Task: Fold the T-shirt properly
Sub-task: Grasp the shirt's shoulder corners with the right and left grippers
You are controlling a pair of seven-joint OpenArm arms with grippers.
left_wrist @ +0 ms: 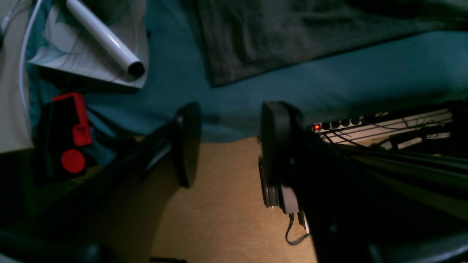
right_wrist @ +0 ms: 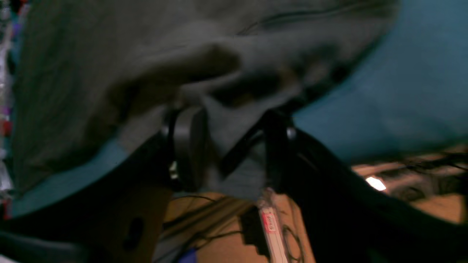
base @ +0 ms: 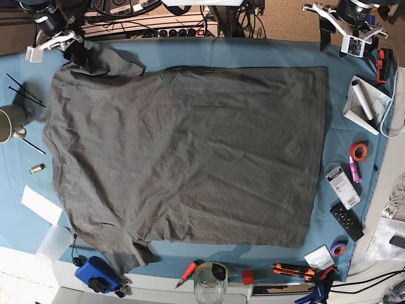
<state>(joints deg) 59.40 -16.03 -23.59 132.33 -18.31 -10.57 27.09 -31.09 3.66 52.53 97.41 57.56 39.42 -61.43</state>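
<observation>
The dark grey T-shirt [base: 190, 158] lies spread flat on the teal table cloth [base: 253, 49], collar side at the left and hem at the right. My right gripper [base: 76, 56] is at the far left corner, part open over the upper sleeve. In the right wrist view, grey cloth [right_wrist: 234, 153] lies in a bunch below the fingers, not yet pinched. My left gripper [base: 335, 35] hangs open and empty beyond the table's far right edge, apart from the shirt's hem corner [left_wrist: 215, 82]. Its fingers [left_wrist: 188, 142] are part open.
A white tube [left_wrist: 106, 36] on paper and a red-and-black tool [left_wrist: 71, 135] lie near the left gripper. A power strip [left_wrist: 365, 126] sits behind the table. A mug [base: 7, 123], tape roll [base: 359, 151], remote [base: 347, 221], glass jar [base: 211, 282] and blue device [base: 95, 275] ring the shirt.
</observation>
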